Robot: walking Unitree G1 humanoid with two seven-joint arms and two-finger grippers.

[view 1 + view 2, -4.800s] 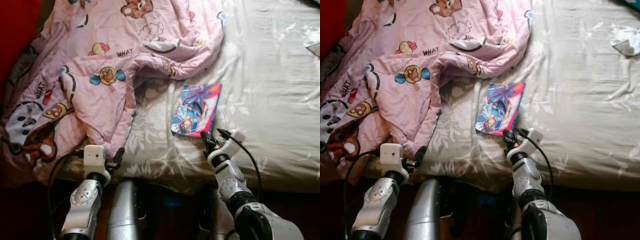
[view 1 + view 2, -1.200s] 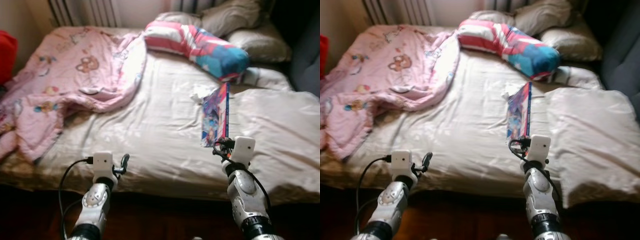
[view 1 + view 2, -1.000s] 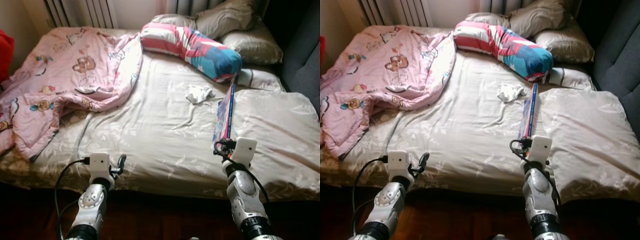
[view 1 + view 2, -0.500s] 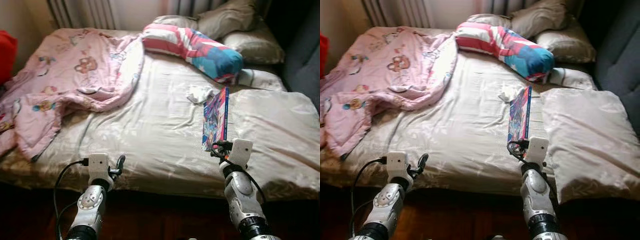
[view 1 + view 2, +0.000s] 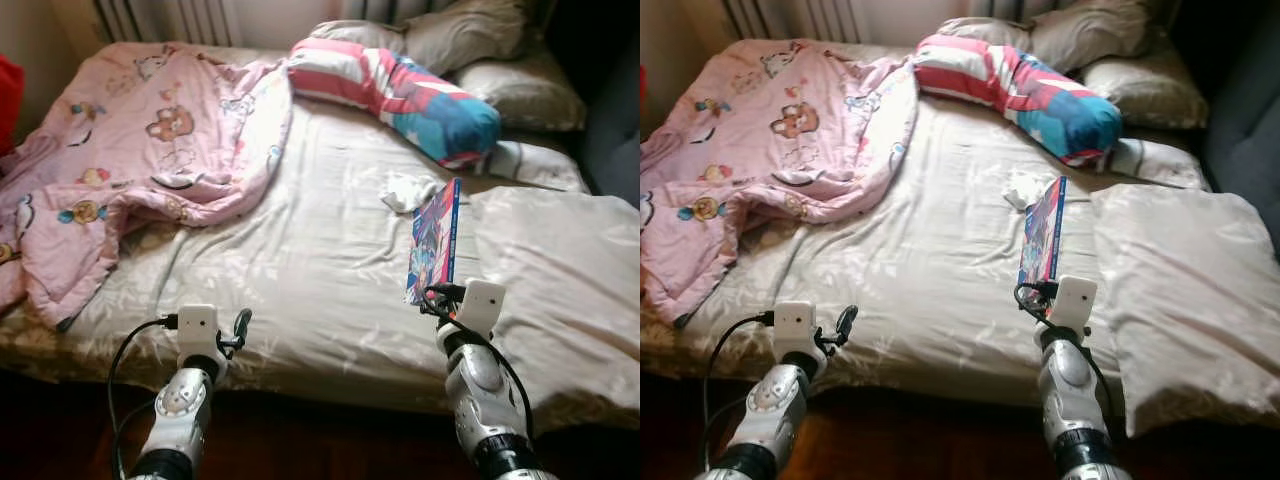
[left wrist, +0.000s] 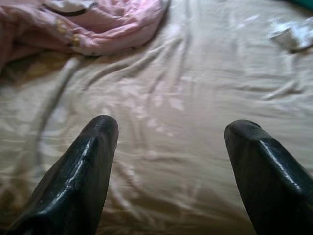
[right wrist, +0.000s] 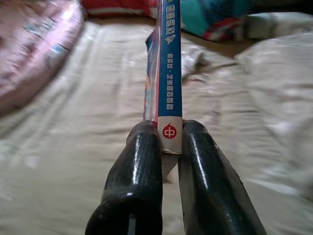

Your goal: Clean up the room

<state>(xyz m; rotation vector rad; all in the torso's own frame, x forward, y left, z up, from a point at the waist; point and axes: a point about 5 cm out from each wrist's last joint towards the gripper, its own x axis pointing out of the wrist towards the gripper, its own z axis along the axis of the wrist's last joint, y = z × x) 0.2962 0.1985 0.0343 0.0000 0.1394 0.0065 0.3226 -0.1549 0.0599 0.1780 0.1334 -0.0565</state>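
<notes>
Over the near edge of the wide bed with its pale cream floral sheet, the right gripper holds one thin, brightly printed book with a blue spine upright on its edge, its two black fingers pressed tight against the bottom of the spine from both sides. The book stands above the sheet, between the sheet's open middle and one big cream pillow lying flat on the robot's right. The left gripper hovers low over the sheet near the bed's front edge, its two fingers spread wide apart with nothing between them. One pink cartoon-print quilt lies bunched across the far left of the bed. One long bolster striped in red, white and teal lies at the head, with two beige pillows behind it. One small crumpled white cloth lies just beyond the book
</notes>
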